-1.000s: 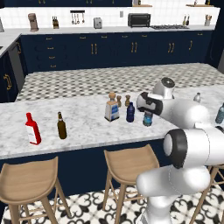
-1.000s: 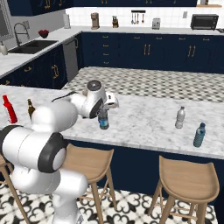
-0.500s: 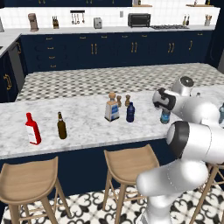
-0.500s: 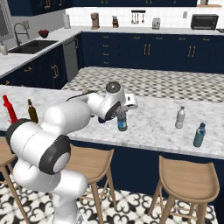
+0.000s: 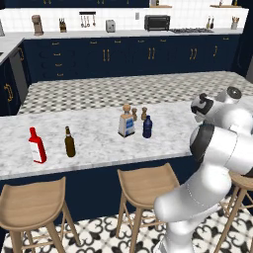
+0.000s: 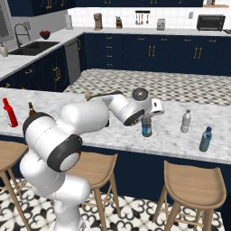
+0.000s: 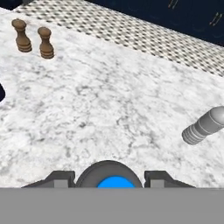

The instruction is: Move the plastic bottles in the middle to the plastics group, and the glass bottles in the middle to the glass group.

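claw (image 6: 147, 118) grips clear blue-capped bottle (image 6: 146, 126) upright over marble counter (image 6: 171, 135).

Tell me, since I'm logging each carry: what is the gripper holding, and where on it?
The gripper holds the clear blue-labelled plastic bottle, its fingers either side of the blue cap.

The clear bottle (image 6: 146, 126) with blue label stands upright under the hand, blue cap (image 7: 116, 182) apparently between the fingers. Cork-stoppered bottle (image 5: 127, 121) and dark blue bottle (image 5: 147, 127) stand mid-counter. Grey-capped bottle (image 6: 185, 121) and teal bottle (image 6: 205, 139) stand right; red bottle (image 5: 36, 146) and brown bottle (image 5: 69, 142) left.
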Tool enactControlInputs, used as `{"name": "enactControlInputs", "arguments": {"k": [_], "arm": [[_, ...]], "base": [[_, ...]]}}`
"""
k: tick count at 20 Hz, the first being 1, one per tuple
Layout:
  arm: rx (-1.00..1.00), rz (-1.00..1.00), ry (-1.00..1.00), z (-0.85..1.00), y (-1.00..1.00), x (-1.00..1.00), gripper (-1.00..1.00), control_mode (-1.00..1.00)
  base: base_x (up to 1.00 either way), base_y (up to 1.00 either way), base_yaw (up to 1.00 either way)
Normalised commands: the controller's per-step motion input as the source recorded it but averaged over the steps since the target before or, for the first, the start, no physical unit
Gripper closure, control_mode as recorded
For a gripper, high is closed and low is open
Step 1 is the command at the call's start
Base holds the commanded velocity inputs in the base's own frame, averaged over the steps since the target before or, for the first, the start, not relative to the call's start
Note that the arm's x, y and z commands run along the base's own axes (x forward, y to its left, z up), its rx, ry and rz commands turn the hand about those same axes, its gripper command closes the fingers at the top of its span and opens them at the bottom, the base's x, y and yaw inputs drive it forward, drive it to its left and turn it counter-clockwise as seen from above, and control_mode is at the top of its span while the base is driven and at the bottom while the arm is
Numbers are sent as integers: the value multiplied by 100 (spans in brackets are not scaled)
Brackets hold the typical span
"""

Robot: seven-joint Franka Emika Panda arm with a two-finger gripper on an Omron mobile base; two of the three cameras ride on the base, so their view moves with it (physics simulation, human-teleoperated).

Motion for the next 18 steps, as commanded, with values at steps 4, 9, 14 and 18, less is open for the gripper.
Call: {"name": "enactControlInputs", "arguments": {"k": [4,9,14,18], "arm": [[0,-4,-2,2,-92,2,100,-100],[0,-2,-1,0,-87,12,100,-100],[0,0,0,-9,-43,10,100,-100],[0,0,-1,-18,-24,8,100,-100]], "base": [[0,0,0],[0,0,0],[0,0,0],[0,0,0]]}}
